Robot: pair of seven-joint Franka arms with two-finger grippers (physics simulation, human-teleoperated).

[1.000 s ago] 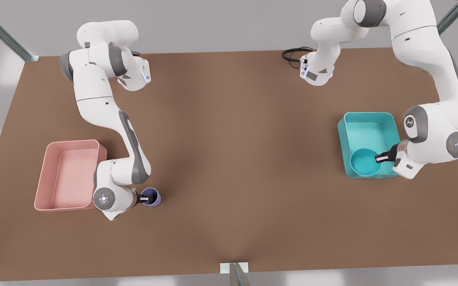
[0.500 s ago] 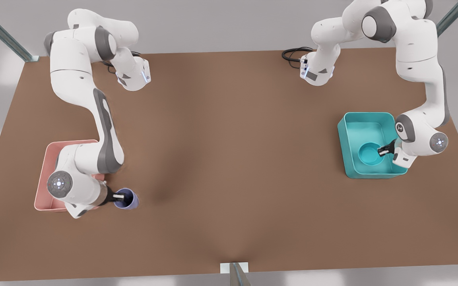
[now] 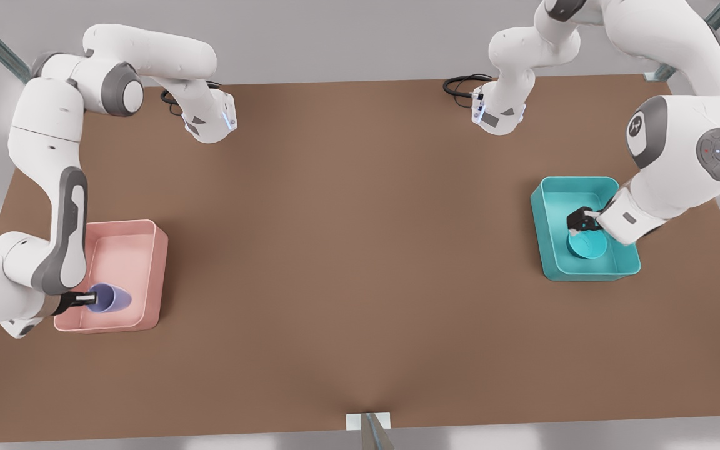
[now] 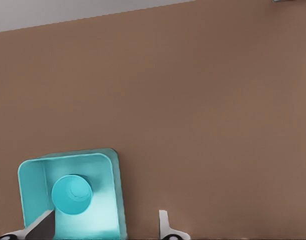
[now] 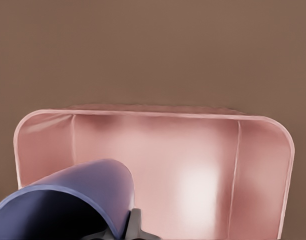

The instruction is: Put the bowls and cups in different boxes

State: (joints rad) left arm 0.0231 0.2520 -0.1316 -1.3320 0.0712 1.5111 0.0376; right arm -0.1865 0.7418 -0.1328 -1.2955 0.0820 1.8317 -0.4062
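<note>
My right gripper (image 3: pixel 90 300) is clamped on the purple cup (image 3: pixel 110 297), holding it tilted over the pink box (image 3: pixel 147 275); I should lower it well inside the walls before letting go. My left gripper (image 3: pixel 580 220), fingers spread apart, hangs over the teal box (image 3: pixel 550 206), where the teal bowl (image 3: pixel 587 245) sits on the floor. Both boxes stand well apart on the worktop (image 3: pixel 347 250).
</note>
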